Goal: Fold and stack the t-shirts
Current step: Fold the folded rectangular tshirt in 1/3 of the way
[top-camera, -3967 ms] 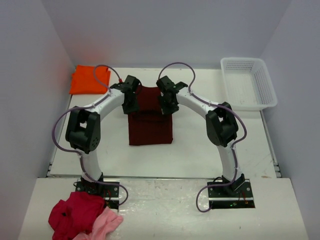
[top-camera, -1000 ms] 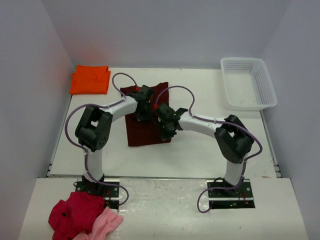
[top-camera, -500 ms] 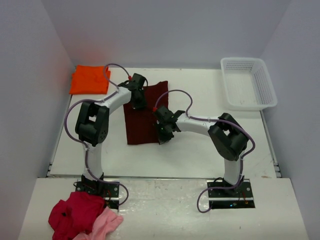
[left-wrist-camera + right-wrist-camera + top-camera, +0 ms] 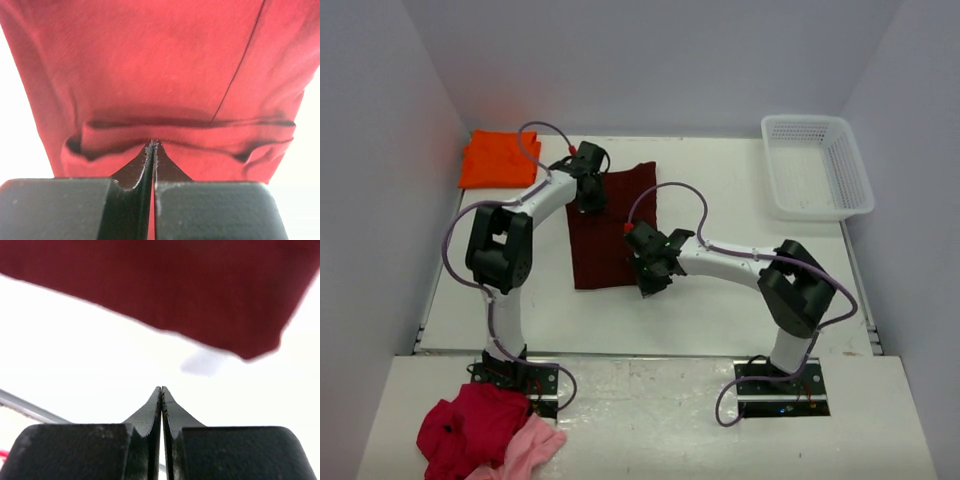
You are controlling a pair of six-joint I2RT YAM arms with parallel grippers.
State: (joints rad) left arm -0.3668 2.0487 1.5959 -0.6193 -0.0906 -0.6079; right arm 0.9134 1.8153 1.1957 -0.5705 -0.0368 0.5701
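Left wrist view: left hand (image 4: 151,144) clenched at a fold of the maroon t-shirt (image 4: 150,60); right wrist view: right hand (image 4: 161,389) clenched just off the t-shirt's edge.

Maroon t-shirt (image 4: 610,245): plain dark maroon, no print; reads brighter red beneath left gripper (image 4: 152,144), with thin dark seam line ahead-right of tips.
Orange t-shirt (image 4: 498,160): plain bright orange, left of left gripper.
Gripper fingers: black, both.
Right gripper (image 4: 161,389): white table (image 4: 720,300) beneath, maroon edge ahead.
Arms (image 4: 545,198): white links, black joints.
Cables (image 4: 672,186): purple.
Basket (image 4: 817,165): white mesh, well right of right gripper.
Crimson garment (image 4: 470,425), pink garment (image 4: 538,445): plain, well behind left gripper.
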